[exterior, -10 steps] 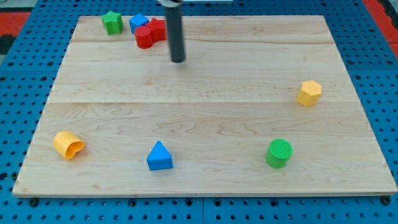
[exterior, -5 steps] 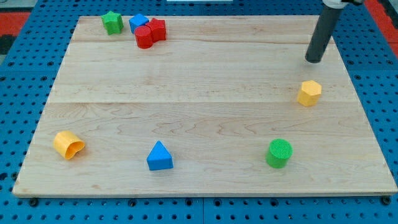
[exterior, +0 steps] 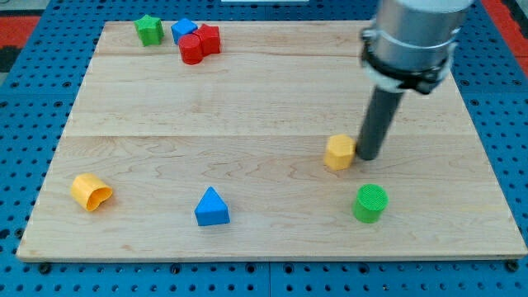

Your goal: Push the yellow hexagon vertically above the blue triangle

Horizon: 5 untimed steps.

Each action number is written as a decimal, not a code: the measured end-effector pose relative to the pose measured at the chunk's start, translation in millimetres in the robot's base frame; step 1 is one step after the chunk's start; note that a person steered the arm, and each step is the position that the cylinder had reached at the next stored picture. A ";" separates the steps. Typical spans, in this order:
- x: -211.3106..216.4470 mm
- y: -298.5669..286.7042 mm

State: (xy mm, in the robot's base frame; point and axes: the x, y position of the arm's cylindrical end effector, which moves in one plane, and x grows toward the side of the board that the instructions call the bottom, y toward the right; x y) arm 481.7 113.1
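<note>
Hand: none; my tip [exterior: 366, 157] touches the yellow hexagon's [exterior: 339, 153] right side, right of desk [exterior: 247, 107] centre, holding nothing.

Count: one blue triangle [exterior: 211, 207] near bottom edge; two red blocks [exterior: 199, 44]; one green cylinder [exterior: 370, 203].

Change: hexagon shifted left from right edge; tip moved level from top-right area.

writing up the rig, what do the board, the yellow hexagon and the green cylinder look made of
Board: pale wood, planks with visible grain and seams, satin finish.
Yellow hexagon, just left of my tip: probably matte plastic, uniform colour.
Green cylinder: likely plastic too; its top shows fine ridges, possibly printed.
</note>
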 end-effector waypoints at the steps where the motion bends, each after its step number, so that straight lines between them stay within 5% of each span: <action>1: -8.2 -31.5; 2: -9.0 1.4; 3: 38.1 -115.5; 4: 32.3 -158.2; 5: 15.7 -127.6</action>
